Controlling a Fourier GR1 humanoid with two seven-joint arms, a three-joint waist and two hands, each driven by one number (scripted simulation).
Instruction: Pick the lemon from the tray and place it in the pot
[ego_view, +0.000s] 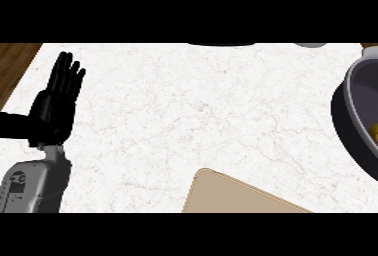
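A dark pot (353, 112) with a grey inside is cut off by the right edge. A small yellow bit shows inside it at the edge, perhaps the lemon (373, 128); too little shows to be sure. The tan tray (229, 196) lies at the bottom middle, and the part in view holds nothing. My left hand (57, 100) rests at the left over the white counter, fingers straight and pointing up, holding nothing. My right hand is out of view.
The white marbled counter (192, 110) fills the middle. A strip of wood surface (15, 60) shows at the far left. A dark object (221, 44) and a grey one (314, 45) peek in at the top edge.
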